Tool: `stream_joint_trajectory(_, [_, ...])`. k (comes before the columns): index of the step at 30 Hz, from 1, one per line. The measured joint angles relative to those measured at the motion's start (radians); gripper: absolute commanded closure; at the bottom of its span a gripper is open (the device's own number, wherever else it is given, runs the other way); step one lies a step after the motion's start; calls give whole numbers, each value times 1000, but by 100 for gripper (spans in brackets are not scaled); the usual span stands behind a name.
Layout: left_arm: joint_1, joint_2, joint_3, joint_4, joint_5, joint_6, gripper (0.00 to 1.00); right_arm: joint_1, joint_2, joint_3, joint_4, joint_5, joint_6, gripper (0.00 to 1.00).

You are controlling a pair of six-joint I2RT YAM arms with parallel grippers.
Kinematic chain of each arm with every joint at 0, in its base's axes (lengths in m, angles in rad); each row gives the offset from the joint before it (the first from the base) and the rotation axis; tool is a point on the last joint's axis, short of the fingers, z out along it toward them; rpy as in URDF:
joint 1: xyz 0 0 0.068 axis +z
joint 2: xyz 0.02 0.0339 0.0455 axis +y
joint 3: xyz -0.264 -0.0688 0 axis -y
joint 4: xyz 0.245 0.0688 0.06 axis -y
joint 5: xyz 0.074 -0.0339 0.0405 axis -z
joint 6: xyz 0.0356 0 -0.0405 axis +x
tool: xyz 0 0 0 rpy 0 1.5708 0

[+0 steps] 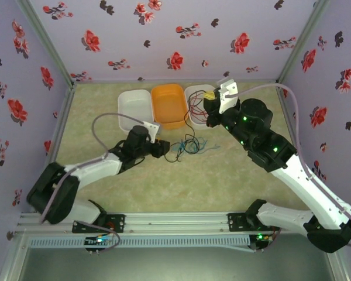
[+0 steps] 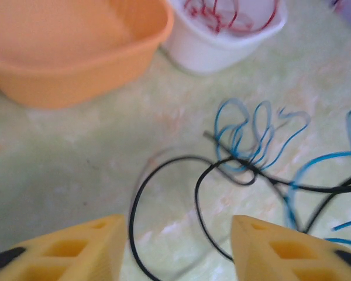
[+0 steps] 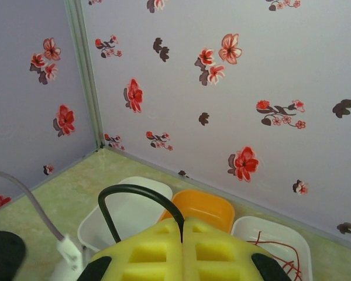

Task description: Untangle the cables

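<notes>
The cables lie tangled mid-table: a light blue cable [image 2: 253, 133] curls over a black cable [image 2: 164, 175] on the mat, and in the top view the bundle [image 1: 190, 146] sits just right of my left gripper [image 1: 165, 148]. That left gripper [image 2: 178, 234] is open, low over the mat, with a loop of the black cable lying between its yellow fingers [image 2: 76, 246] but not pinched. My right gripper [image 1: 209, 96] is raised over the right white bin. The right gripper [image 3: 182, 225] is shut on a black cable [image 3: 134, 190] that arches out of its fingertips. A red cable [image 3: 275, 249] lies in that bin.
Three bins stand in a row at the back: a white bin [image 1: 134, 108], an orange bin [image 1: 168, 105] and a white bin [image 1: 194, 117] that holds red cable. Flowered walls [image 1: 175, 35] close the back and both sides.
</notes>
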Motion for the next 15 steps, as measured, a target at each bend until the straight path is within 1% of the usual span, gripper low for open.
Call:
stream_joint_trajectory(3, [3, -93, -31, 64, 11, 62, 37, 0, -8, -16, 3, -24, -9, 100])
stream_joint_trajectory(6, [6, -109, -37, 131, 61, 130, 34, 0, -15, -35, 11, -62, -16, 100])
stream_joint_trajectory(10, [17, -55, -24, 190, 179, 209, 36, 0, -20, -61, 24, -113, -27, 100])
stream_joint_trajectory(15, [26, 43, 34, 207, 338, 300, 40, 0, -21, -83, 35, -165, -34, 100])
